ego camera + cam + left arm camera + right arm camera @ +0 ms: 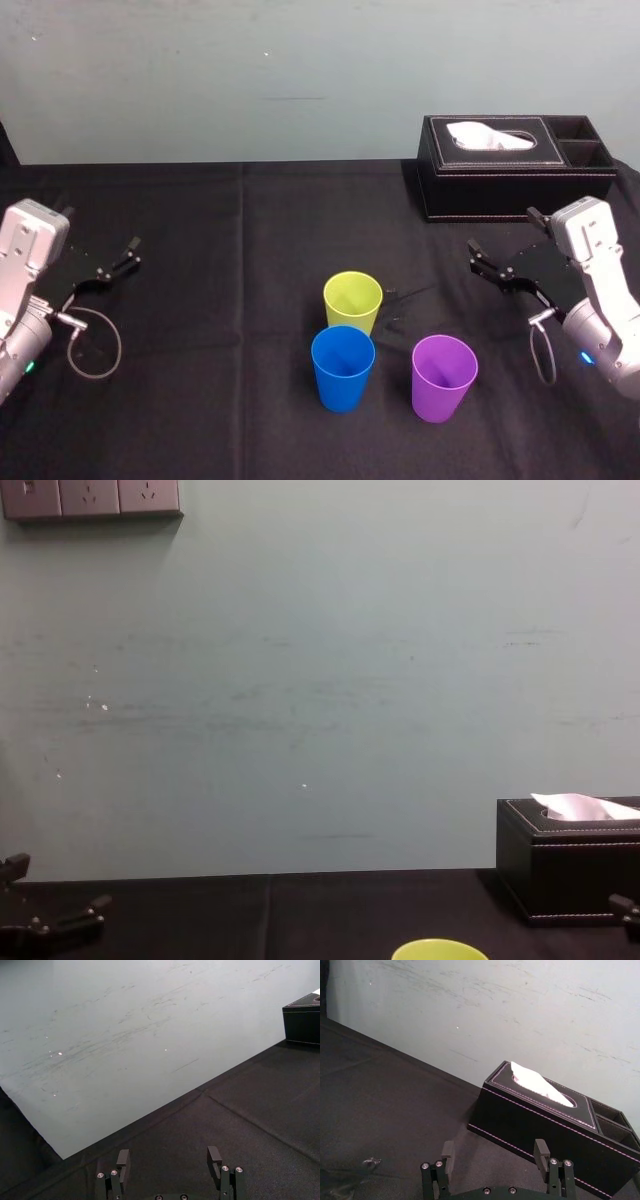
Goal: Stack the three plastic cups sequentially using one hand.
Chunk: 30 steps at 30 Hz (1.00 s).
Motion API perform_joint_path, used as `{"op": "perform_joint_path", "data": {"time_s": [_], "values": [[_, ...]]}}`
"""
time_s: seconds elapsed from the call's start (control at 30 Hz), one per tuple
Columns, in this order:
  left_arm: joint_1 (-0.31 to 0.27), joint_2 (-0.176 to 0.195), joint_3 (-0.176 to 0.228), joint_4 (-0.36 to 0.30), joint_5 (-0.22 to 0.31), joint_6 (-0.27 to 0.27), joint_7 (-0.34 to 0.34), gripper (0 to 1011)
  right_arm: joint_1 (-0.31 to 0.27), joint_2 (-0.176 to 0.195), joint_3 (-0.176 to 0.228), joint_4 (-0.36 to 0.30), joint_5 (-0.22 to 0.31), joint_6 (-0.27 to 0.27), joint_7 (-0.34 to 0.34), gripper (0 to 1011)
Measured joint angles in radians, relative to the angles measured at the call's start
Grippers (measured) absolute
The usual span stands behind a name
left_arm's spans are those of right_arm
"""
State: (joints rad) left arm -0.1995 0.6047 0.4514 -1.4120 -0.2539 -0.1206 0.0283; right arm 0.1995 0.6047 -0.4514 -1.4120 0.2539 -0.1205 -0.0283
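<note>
Here's the back wall [320, 680], pale blue-green and plain, marked with faint streaks and a few small bright specks. High at its left sits a row of grey wall sockets [90, 497]. The worktop [200, 220] meets the wall, draped in black cloth, with a fold line [243, 260] running near to far. At far right is a black tissue box [515, 170], white tissue poking up. The light is soft and even.

No words, numbers or signs could be read anywhere. There were none to read on the yellow-green cup [352, 300], the blue cup [342, 367], the purple cup [443, 377], the tissue box [515, 170], the left gripper [169, 1152] or the right gripper [494, 1146].
</note>
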Motion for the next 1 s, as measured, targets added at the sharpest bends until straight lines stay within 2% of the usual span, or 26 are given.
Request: {"op": "perform_joint_path", "data": {"time_s": [1.0], "values": [[0.000, 0.000, 0.000, 0.000, 0.000, 0.000, 0.000, 1010, 0.000, 0.000, 0.000, 0.000, 0.000, 0.000, 0.000, 1004]]}}
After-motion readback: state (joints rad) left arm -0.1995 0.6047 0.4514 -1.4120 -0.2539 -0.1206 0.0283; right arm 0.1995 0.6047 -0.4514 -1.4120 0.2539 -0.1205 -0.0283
